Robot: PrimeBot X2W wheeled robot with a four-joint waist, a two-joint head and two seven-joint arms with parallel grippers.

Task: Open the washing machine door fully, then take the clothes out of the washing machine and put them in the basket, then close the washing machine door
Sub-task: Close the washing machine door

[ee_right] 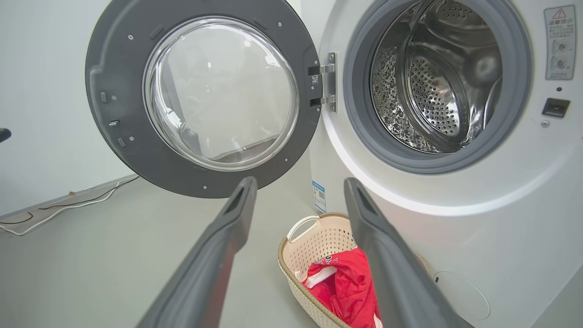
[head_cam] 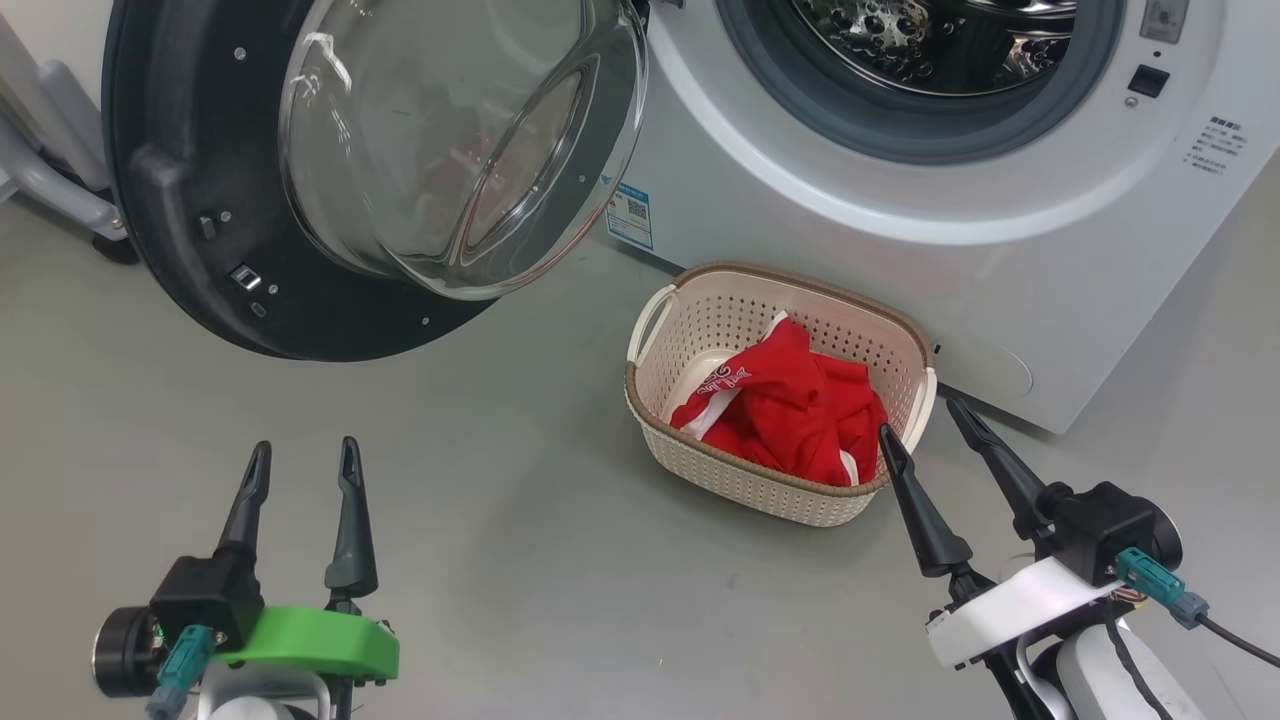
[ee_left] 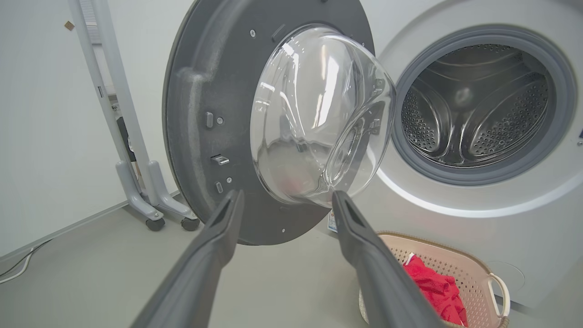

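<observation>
From the head: left claw (head_cam: 305, 443) near left, right claw (head_cam: 920, 417) near right by the basket (head_cam: 640, 400), both spread wide, holding nothing. Red clothes (head_cam: 790, 405) heaped in the basket on the floor (head_cam: 500, 520), just before the washing machine (head_cam: 900, 260). From the left wrist: washing machine door (ee_left: 205, 91) swung open to the left. From the right wrist: steel drum (ee_right: 432, 82) far right.

A blue QR-code label (head_cam: 629, 215) and a warning-triangle sticker (ee_right: 559, 42) are showing on the washing machine (head_cam: 760, 170), their small print defying reading.
</observation>
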